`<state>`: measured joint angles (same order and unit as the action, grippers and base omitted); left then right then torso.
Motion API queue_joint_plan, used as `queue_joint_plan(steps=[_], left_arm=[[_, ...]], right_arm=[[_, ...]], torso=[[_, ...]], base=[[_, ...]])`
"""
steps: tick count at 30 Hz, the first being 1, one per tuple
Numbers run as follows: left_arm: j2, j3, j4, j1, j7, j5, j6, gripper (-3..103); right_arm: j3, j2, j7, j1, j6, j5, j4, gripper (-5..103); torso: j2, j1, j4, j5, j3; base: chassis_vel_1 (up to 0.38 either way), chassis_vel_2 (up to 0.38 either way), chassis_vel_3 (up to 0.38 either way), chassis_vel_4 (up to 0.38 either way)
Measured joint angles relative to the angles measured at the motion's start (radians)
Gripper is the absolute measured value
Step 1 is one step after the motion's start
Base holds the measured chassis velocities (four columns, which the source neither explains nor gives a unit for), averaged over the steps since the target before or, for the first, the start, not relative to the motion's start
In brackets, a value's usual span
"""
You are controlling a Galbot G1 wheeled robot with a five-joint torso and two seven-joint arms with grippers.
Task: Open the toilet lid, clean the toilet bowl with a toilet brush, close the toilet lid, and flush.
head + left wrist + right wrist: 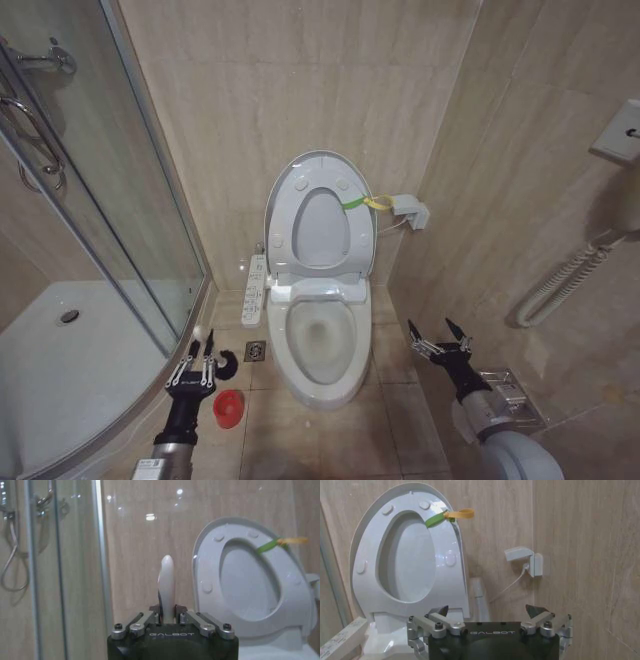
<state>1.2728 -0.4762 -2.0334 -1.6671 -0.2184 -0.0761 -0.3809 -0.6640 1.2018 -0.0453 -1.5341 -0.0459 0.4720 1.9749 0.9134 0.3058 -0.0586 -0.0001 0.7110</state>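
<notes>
The toilet lid stands raised against the wall with the seat ring up in front of it, a green-yellow band at its edge. Below it the toilet bowl lies uncovered. My left gripper is held in the air above the floor left of the bowl, shut on the toilet brush's thin white handle, whose tip sticks up past the fingers. The red holder cup stands beside that arm. My right gripper hangs open right of the bowl, holding nothing. The right wrist view faces the lid past the open gripper.
A curved glass shower enclosure and its white tray close off the left. A narrow white button panel runs beside the bowl, with a floor drain below it. A wall socket and a coiled hose sit on the right wall.
</notes>
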Motion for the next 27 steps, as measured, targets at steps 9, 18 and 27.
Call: queue_joint_plan(steps=[9,18,27], left_arm=[[0.024,-0.032,0.072,-0.002,0.012,-0.003,-0.072,19],[0.039,-0.041,0.201,0.037,0.095,-0.065,-0.171,19],[0.037,-0.056,0.337,0.097,0.084,-0.090,-0.202,19]], right_arm=[[0.000,0.000,0.000,0.000,0.000,0.000,0.000,100],[0.000,0.000,0.000,0.000,0.000,0.000,0.000,100],[0.000,0.000,0.000,0.000,0.000,0.000,0.000,100]], torso=[[0.000,0.000,0.0000,0.0000,0.000],[0.000,0.000,0.0000,0.0000,0.000],[0.000,0.000,0.0000,0.0000,0.000]], base=[[0.000,0.000,0.000,0.000],[0.000,0.000,0.000,0.000],[0.000,0.000,0.000,0.000]])
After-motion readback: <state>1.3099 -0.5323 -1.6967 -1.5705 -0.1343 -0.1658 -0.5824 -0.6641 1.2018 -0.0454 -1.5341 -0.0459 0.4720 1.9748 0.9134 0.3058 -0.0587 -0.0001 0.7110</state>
